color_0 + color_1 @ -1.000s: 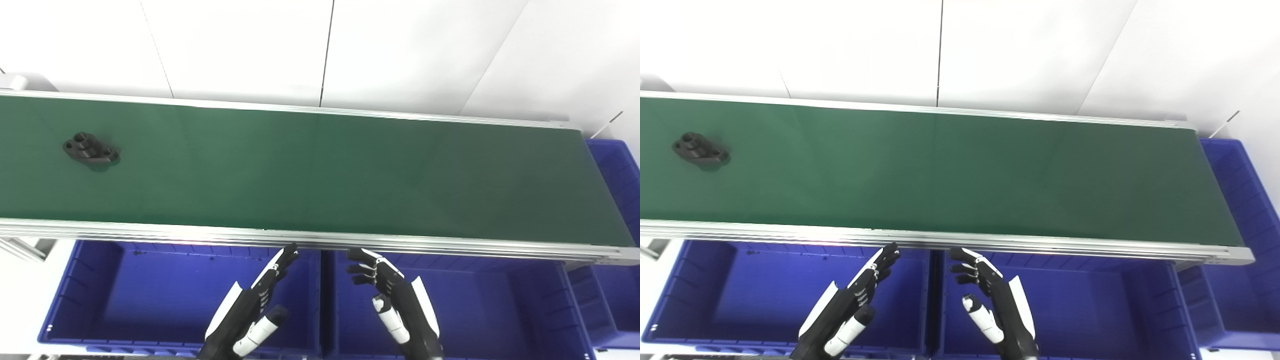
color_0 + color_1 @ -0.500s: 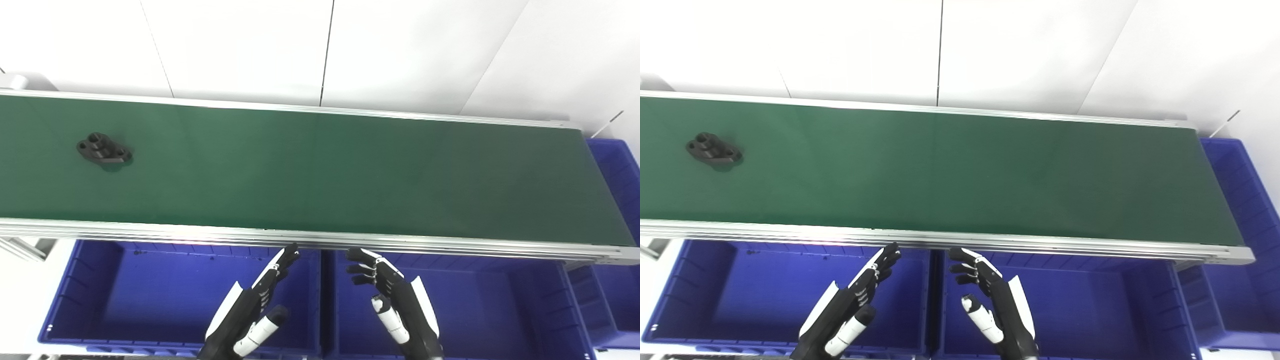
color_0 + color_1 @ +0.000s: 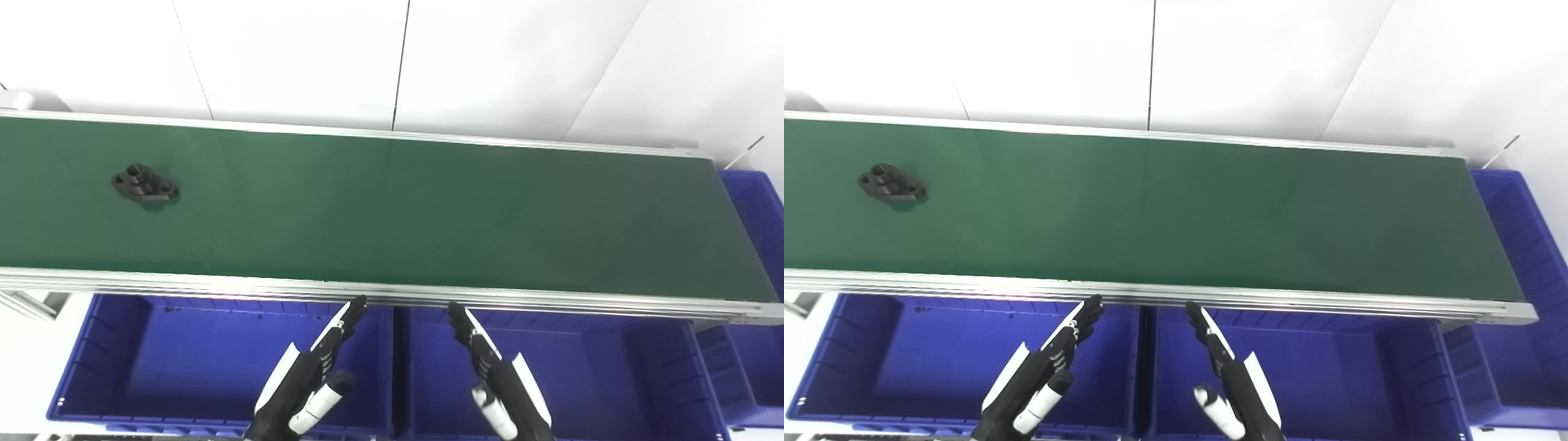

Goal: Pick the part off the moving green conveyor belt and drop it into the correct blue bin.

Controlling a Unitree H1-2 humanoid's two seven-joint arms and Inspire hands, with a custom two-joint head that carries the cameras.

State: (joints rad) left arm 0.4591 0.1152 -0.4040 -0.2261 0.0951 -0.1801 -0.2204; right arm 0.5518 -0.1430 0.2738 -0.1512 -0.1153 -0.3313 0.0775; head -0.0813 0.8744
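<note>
Left eye view: part point(image 3: 146, 185) on belt point(image 3: 392, 208) near its left end, both hands unclenched, empty; right eye view: left hand point(image 3: 1038, 383) and right hand point(image 3: 1234, 383) over bins point(image 3: 937, 361) at near edge—mistimed reach risks missing it.

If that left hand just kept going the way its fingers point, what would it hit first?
Most likely the silver front rail of the conveyor: the left hand points up and away over the blue bin, fingertips close to the rail. Depth is unclear, so it might pass above onto the green belt.
</note>
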